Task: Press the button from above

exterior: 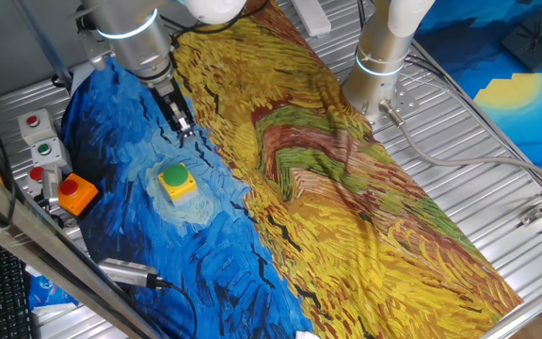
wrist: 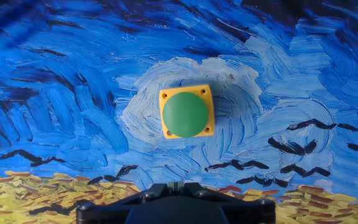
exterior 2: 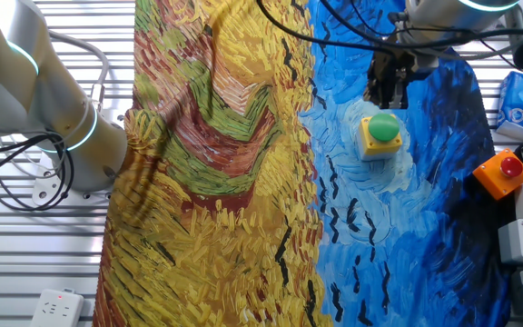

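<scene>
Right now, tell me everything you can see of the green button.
The button is a round, smooth green cap, plastic by its look, on a small yellow box with a screw hole at each corner of its top face. It stands upright on the painted cloth, on a pale blue swirl in the blue part. Nothing touches the cap; the gripper hangs above and to one side.

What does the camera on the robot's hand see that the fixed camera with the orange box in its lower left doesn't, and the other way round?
Only the hand view shows the green button straight from above, with the four corner screws of its yellow box. Only the fixed view shows the gripper hanging above the cloth beside the button, the red button on its orange box and the grey button boxes. Both show the button on the blue part of the painted cloth.
</scene>
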You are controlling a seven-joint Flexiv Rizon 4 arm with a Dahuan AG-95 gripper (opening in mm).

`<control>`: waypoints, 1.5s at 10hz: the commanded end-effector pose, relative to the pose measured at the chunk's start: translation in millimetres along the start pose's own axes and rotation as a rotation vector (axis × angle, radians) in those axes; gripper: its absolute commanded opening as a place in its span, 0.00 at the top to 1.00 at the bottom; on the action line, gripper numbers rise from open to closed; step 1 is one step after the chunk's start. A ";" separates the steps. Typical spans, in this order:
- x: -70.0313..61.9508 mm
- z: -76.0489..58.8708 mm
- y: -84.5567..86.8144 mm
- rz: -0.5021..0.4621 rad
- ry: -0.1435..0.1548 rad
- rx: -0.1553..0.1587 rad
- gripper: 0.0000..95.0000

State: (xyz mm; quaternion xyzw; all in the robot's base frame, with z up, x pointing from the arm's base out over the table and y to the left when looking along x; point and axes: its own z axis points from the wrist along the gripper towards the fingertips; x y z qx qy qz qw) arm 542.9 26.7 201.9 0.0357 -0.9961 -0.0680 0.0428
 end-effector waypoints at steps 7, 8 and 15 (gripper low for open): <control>11.2 -0.7 1.7 -0.018 -0.057 0.039 1.00; 11.0 -0.8 1.7 -0.026 -0.076 0.016 1.00; 9.0 -2.8 2.4 -0.027 -0.075 0.008 1.00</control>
